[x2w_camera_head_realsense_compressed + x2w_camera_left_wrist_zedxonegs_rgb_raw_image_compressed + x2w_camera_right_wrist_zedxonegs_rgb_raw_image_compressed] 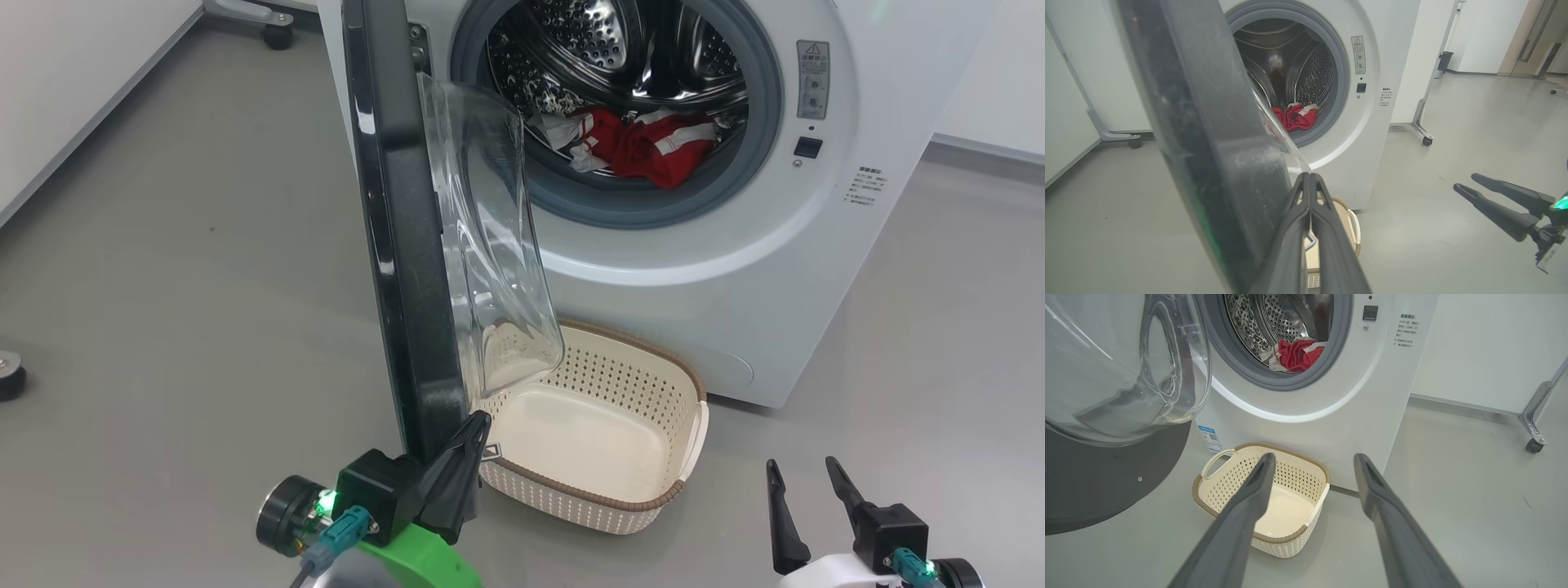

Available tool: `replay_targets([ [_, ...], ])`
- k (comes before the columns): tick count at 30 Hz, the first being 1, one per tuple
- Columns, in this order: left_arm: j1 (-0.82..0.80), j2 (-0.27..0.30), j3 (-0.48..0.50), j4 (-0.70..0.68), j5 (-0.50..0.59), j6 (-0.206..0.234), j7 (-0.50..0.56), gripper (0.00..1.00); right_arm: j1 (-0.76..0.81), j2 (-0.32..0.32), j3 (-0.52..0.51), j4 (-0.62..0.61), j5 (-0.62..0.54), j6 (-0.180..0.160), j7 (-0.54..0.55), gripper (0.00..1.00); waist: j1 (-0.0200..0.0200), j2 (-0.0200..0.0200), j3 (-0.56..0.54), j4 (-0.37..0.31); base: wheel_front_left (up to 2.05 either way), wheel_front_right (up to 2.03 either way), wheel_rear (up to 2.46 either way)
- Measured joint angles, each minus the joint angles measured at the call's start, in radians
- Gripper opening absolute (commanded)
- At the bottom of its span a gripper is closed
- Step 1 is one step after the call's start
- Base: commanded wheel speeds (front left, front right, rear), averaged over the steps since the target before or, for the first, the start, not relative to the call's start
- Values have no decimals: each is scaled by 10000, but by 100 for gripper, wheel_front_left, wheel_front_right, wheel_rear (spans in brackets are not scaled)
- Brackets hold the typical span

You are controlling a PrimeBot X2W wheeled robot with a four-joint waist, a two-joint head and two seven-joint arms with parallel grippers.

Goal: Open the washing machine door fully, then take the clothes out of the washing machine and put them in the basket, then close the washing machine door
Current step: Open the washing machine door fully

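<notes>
You have the door (408, 245) standing out from the washer (735, 269), about square to its front, with the hinge on the left side of the opening. In the head view you look at it nearly edge-on: the black ring runs down to your left gripper (480, 420), and the glass bowl (490, 245) bulges to the right of the ring.

Your left gripper is closed. Its two fingers (1290, 237) are pressed together with nothing between them. The tips are at the lower edge of the door, on the glass side. They are touching the ring or just beside it; which one, you cannot tell from these views.

Your right gripper (801, 463) is wide open and holds nothing. It hangs over the grey floor (163, 286), to the right of the basket (653, 384) and well apart from it. In the right wrist view its fingers (1241, 522) point toward the basket and the washer front.

The clothes (645, 147) lie at the bottom of the drum (604, 41), near the front: red fabric with white stripes, and some white fabric at its left. The basket stands on the floor just before the washer, under the opening. Its near left corner is just beside the door's lower edge, and its bare cream bottom shows
</notes>
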Motion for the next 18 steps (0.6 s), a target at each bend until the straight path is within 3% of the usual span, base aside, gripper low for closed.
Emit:
replay_targets([
  [18,84,8,280,15,29,251,-8,0,-2,-25,-142,12,4,0,0,100,0,0,60,377,0,0,0],
])
